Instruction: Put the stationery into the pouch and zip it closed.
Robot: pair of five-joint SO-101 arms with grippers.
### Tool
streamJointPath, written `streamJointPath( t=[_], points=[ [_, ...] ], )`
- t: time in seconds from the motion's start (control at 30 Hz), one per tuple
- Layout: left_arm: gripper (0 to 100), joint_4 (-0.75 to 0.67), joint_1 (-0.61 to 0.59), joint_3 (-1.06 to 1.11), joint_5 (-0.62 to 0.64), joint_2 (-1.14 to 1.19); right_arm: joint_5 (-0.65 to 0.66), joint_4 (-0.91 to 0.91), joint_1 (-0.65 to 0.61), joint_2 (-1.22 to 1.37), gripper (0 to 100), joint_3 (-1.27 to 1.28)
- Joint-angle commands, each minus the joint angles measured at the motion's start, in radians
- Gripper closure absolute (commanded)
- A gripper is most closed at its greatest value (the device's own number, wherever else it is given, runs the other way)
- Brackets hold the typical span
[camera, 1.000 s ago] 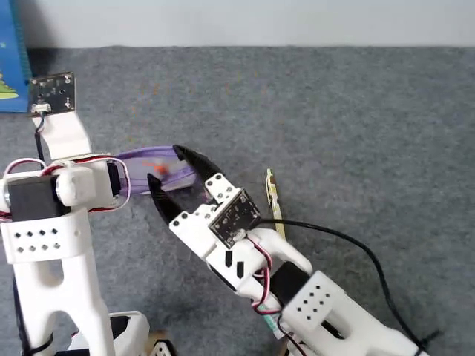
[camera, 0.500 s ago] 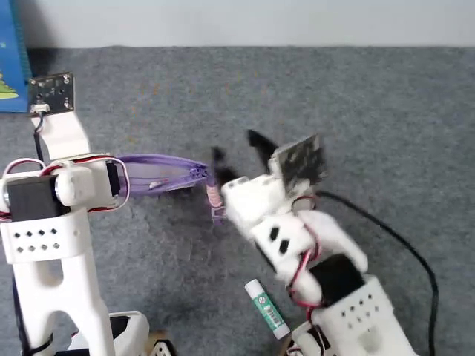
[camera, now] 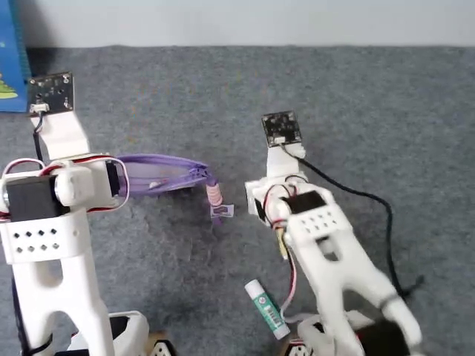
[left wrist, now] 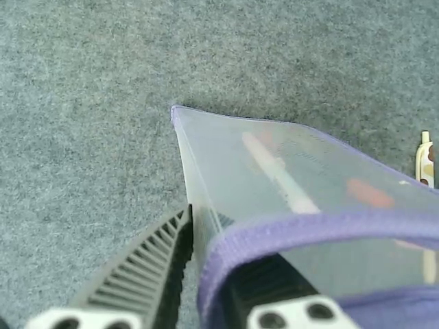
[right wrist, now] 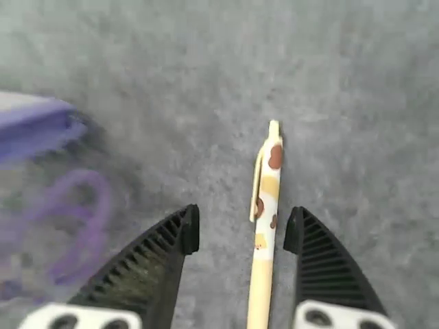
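Right pincer [right wrist: 243,218] spread over the spotted pen [right wrist: 265,199], with the pick-up step in hand.
Its jaws stand either side of the pen, which lies flat on the grey bench [camera: 371,111] near the pouch's zip pull [camera: 215,199]; nothing is gripped yet. The left pincer [left wrist: 206,236] pinches the rim of the clear, purple-trimmed pouch [left wrist: 288,171], which has items inside. A glue stick [camera: 266,310] lies outside, by the right arm's base. The next move likely calls for lowering, closing squarely on the barrel, then carrying the pen to the pouch mouth.
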Motion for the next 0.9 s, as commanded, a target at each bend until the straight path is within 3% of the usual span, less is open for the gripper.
streamJointPath(
  t=[0.0,0.3,0.5,0.67,0.87],
  points=[
    [99,-0.020,-0.005,-0.001,-0.006,-0.005,0.043,-0.079,0.022,0.139,78.6,-0.104],
    [99,-0.026,-0.005,0.022,-0.008,-0.011,0.051,-0.091,0.104,0.455,78.9,-0.344],
    [99,-0.026,-0.005,0.022,-0.008,-0.011,0.051,0.039,0.090,0.576,98.0,-0.473],
    [99,-0.026,-0.005,0.022,-0.008,-0.011,0.101,0.200,0.087,0.576,99.2,-0.540],
    [99,-0.026,-0.005,0.022,-0.008,-0.011,0.104,0.351,0.085,0.387,99.1,-0.543]
  ],
)
